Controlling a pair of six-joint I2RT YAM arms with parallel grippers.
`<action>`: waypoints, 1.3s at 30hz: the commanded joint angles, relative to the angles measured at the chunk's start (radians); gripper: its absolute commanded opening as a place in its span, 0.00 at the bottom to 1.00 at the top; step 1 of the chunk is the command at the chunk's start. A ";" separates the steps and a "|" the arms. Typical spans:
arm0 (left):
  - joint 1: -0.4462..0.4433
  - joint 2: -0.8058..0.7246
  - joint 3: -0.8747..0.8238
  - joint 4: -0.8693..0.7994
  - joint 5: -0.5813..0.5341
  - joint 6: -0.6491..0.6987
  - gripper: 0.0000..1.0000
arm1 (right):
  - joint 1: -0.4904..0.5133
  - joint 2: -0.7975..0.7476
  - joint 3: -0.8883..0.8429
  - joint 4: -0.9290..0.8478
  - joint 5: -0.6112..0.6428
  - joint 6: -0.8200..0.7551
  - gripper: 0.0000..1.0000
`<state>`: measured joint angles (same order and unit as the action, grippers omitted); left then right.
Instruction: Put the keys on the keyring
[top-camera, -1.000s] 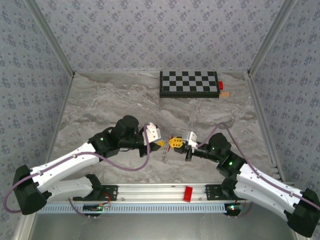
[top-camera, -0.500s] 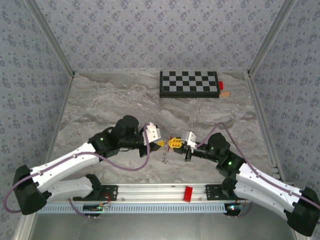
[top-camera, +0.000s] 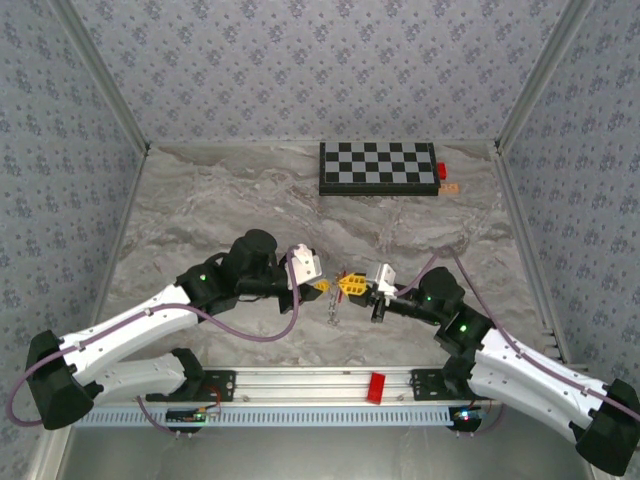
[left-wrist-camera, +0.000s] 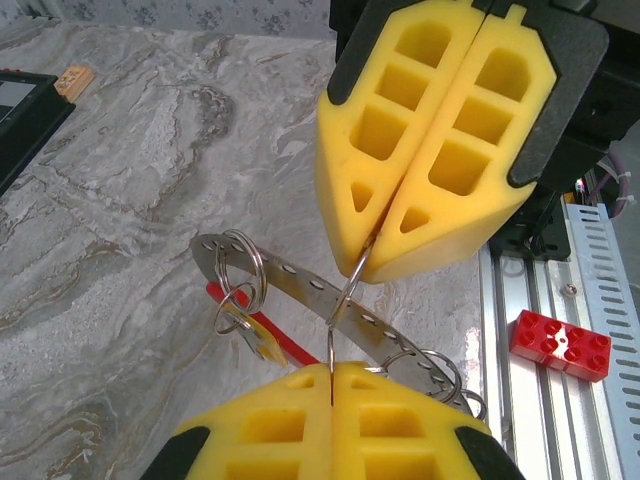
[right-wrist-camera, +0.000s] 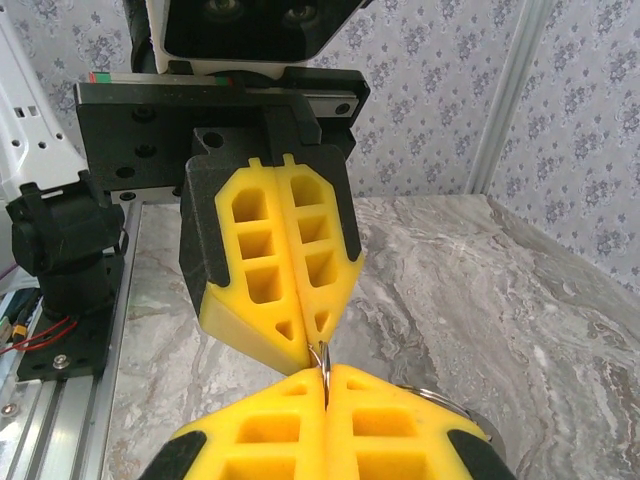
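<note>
Left wrist view: left pincer (left-wrist-camera: 331, 372) and right pincer (left-wrist-camera: 372, 262), both clamped, share one wire loop (left-wrist-camera: 345, 295) (probably steadying it for threading) across the keyring (left-wrist-camera: 290, 280).

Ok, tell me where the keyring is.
Top view, front middle of the table: the keyring is pinched between the left claw and right claw.

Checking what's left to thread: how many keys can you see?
2. One key hangs from a small ring on the perforated band; the other key is the red one under the band. More may be hidden.
</note>
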<state>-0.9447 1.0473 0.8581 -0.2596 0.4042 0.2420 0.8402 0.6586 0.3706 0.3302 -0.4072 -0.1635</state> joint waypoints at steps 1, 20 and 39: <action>-0.008 -0.006 0.041 0.000 0.030 0.005 0.00 | 0.005 -0.008 -0.003 0.017 0.010 -0.015 0.00; -0.008 -0.009 0.040 -0.002 0.042 0.007 0.00 | 0.004 0.001 0.001 0.015 0.016 -0.017 0.00; -0.009 -0.016 0.038 0.002 0.053 0.007 0.00 | 0.005 0.048 0.011 0.004 -0.001 -0.016 0.00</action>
<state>-0.9447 1.0473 0.8616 -0.2897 0.4068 0.2420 0.8402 0.7017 0.3706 0.3325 -0.4080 -0.1661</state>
